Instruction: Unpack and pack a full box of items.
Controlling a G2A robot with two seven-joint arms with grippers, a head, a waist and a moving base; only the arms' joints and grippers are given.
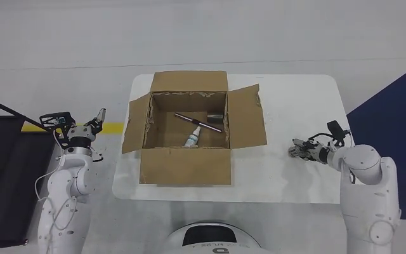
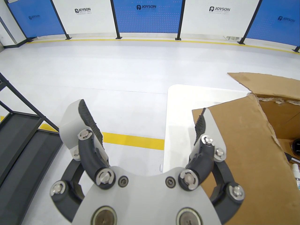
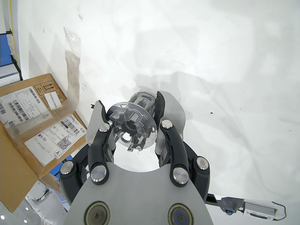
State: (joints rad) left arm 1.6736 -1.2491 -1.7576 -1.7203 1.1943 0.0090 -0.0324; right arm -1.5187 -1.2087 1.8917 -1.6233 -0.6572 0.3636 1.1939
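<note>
An open cardboard box stands on the left half of the white table. Inside it lie a thin dark rod, a white bottle and a dark round part. My right gripper is shut on a grey metal hub, low over the table to the right of the box; from above, the gripper and hub sit past the right flap. My left gripper hangs open and empty off the table's left edge, beside the box's left flap; the top view shows it too.
A black rack stands on the floor left of the table, close under my left arm. Yellow floor tape runs beside it. The box flaps spread outward on all sides. Blue and white fence panels close off the room behind.
</note>
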